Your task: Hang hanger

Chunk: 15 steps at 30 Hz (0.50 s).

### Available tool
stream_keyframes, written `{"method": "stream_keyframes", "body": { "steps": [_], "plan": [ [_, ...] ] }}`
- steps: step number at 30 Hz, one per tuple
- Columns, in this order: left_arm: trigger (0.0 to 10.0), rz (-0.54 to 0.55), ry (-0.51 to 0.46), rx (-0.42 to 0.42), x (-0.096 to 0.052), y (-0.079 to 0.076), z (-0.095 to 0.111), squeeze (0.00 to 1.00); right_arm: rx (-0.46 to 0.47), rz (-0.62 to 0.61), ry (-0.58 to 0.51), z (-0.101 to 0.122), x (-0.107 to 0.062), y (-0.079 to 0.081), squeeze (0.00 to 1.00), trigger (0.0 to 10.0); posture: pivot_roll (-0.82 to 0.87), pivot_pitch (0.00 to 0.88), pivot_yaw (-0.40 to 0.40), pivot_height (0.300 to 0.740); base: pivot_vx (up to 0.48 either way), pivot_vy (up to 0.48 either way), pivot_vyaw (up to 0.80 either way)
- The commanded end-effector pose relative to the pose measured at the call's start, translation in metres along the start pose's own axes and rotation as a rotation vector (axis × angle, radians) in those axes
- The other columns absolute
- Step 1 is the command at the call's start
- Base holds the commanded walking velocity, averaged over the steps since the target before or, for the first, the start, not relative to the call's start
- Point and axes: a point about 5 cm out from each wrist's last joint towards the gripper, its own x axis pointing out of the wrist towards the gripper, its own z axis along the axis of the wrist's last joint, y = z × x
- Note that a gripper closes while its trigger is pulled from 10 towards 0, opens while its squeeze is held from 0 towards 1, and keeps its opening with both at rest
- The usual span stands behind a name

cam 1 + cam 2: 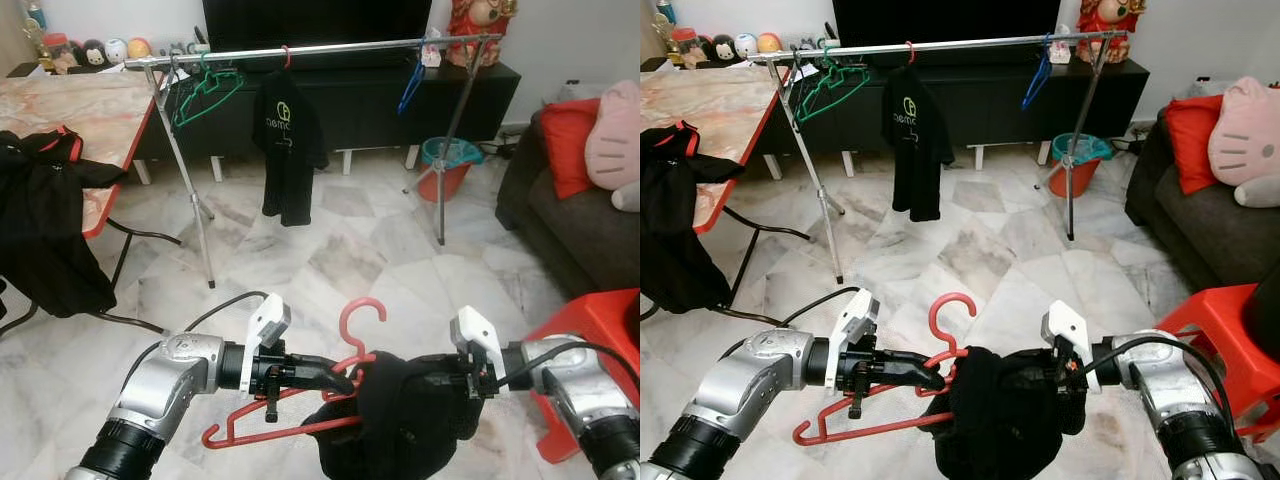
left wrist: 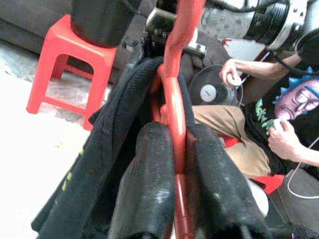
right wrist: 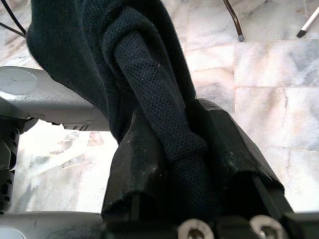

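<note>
- Two robot hands are up in front of the robot, low and close to the camera, well in front of the clothes rack [image 1: 300, 47].
- The left hand [image 1: 338, 378] is clenched on the red hanger [image 1: 352, 345]. In the left wrist view its two black fingers [image 2: 149, 179] press the red bar from both sides.
- The red hanger sits between the two hands, with its hook pointing up toward the clothes rack and its long bar sloping down under the left hand.
- A black cloth [image 1: 400, 420] hangs over the red hanger, on the side nearer the right hand.
- The right hand [image 1: 462, 385] is clenched on the black cloth. In the right wrist view a fold of the cloth is squeezed between its fingers [image 3: 137, 169].
- The clothes rack stands across the marble floor [image 1: 350, 250], in front of a dark TV cabinet [image 1: 370, 100].
- A black shirt [image 1: 288, 150] hangs near the middle of the rack.
- Green hangers [image 1: 205, 92] hang near the rack's left end, and a blue hanger [image 1: 411, 88] hangs near its right end.
- A counter [image 1: 80, 110] with a marble top stands left of the rack, with black clothes [image 1: 45, 230] draped over its edge.
- A red stool [image 1: 600, 340] is right beside the right arm.
- A person sits behind the hanger in the left wrist view, with a hand [image 2: 230, 74] held up.
</note>
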Motion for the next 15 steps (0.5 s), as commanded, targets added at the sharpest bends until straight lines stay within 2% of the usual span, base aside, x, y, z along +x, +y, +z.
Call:
{"method": "stream_keyframes", "body": {
  "steps": [1, 6, 15],
  "plan": [
    [10.0, -0.103, -0.043, 0.044, 0.018, -0.006, 0.011, 1.0, -0.032, 0.02, -0.091, 0.015, 0.012, 0.001, 0.0, 0.0, -0.1, 0.0, 0.004, 0.732, 0.0, 0.0, 0.0],
    [10.0, -0.105, -0.037, 0.044, 0.016, -0.006, 0.012, 1.0, -0.029, 0.02, -0.09, 0.014, 0.012, 0.001, 0.0, 0.0, -0.1, 0.0, 0.005, 0.732, 0.0, 0.0, 0.0],
    [10.0, -0.112, 0.043, 0.076, -0.003, -0.002, 0.014, 1.0, -0.046, -0.019, -0.04, 0.01, 0.012, -0.002, 0.0, 0.0, -0.09, 0.0, 0.001, 0.732, 0.0, 0.0, 0.0]
  ]
}}
